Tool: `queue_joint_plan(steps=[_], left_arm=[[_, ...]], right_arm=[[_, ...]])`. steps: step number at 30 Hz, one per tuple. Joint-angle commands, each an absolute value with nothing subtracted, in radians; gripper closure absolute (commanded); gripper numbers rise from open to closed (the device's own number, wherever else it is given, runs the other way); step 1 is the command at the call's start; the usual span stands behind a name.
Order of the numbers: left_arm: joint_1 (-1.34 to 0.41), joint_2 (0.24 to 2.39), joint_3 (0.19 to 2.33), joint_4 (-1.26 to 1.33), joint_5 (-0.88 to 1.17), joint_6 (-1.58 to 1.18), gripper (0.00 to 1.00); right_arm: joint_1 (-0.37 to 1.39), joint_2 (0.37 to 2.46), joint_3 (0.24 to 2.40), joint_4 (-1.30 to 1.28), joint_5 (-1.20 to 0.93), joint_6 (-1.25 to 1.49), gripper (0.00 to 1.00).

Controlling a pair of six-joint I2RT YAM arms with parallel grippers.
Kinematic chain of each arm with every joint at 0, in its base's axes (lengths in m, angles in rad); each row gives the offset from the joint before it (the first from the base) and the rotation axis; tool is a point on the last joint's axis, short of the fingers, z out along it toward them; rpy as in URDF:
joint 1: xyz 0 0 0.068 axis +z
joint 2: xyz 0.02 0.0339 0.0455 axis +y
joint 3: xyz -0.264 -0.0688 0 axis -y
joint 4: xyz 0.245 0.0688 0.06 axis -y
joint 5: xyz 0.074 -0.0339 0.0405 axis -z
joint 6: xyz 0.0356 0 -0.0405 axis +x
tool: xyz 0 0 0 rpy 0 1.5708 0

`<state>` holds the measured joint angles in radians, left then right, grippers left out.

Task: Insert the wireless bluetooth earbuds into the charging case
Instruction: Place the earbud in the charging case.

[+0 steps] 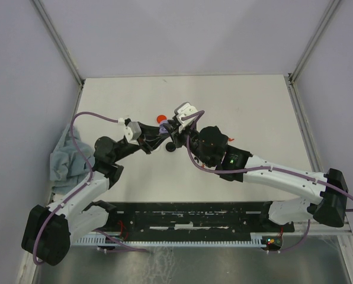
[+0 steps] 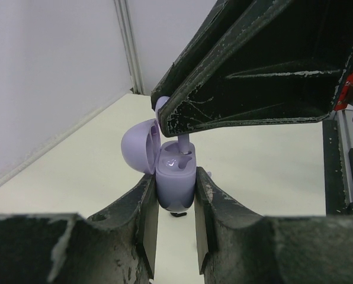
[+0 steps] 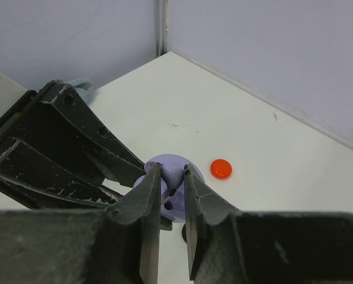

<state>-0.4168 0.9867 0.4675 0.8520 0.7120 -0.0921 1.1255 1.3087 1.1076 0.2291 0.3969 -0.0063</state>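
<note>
My left gripper (image 2: 175,188) is shut on the body of a lavender charging case (image 2: 175,177) and holds it upright above the table with its round lid (image 2: 138,147) swung open to the left. My right gripper (image 3: 172,177) is shut on a lavender earbud (image 3: 174,170) right over the case's open top (image 3: 177,204). In the left wrist view the earbud's stem (image 2: 183,144) points down into a socket under the right gripper's fingers (image 2: 253,77). In the top view both grippers meet at mid table (image 1: 167,131). No other earbuds show.
An orange-red round disc (image 3: 221,169) lies on the white table just beyond the case; it also shows in the top view (image 1: 161,119). A small black piece (image 1: 171,147) lies on the table under the case. A grey-blue cloth (image 1: 67,157) is bunched at the left edge.
</note>
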Motion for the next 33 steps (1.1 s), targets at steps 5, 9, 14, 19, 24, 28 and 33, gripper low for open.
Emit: queue_joint_plan(steps=[5, 9, 14, 19, 24, 28, 33], left_arm=[[-0.42, 0.986, 0.503, 0.867, 0.707, -0.164, 0.97], [-0.42, 0.985, 0.509, 0.862, 0.704, -0.173, 0.97], [-0.419, 0.982, 0.512, 0.853, 0.693, -0.18, 0.97], [-0.419, 0.986, 0.514, 0.856, 0.684, -0.189, 0.97], [-0.419, 0.991, 0.508, 0.864, 0.68, -0.189, 0.97], [-0.42, 0.992, 0.495, 0.866, 0.68, -0.181, 0.97], [-0.42, 0.986, 0.467, 0.865, 0.677, -0.173, 0.97]], right_arm=[[1.13, 1.315, 1.12, 0.244, 0.378, -0.015, 0.81], [1.131, 1.317, 1.121, 0.238, 0.369, -0.015, 0.81], [1.133, 1.319, 1.124, 0.228, 0.362, -0.015, 0.81], [1.138, 1.327, 1.135, 0.209, 0.344, -0.012, 0.79], [1.14, 1.32, 1.136, 0.207, 0.339, 0.002, 0.72], [1.14, 1.307, 1.149, 0.188, 0.347, 0.005, 0.61], [1.139, 1.292, 1.209, 0.092, 0.369, 0.012, 0.47]])
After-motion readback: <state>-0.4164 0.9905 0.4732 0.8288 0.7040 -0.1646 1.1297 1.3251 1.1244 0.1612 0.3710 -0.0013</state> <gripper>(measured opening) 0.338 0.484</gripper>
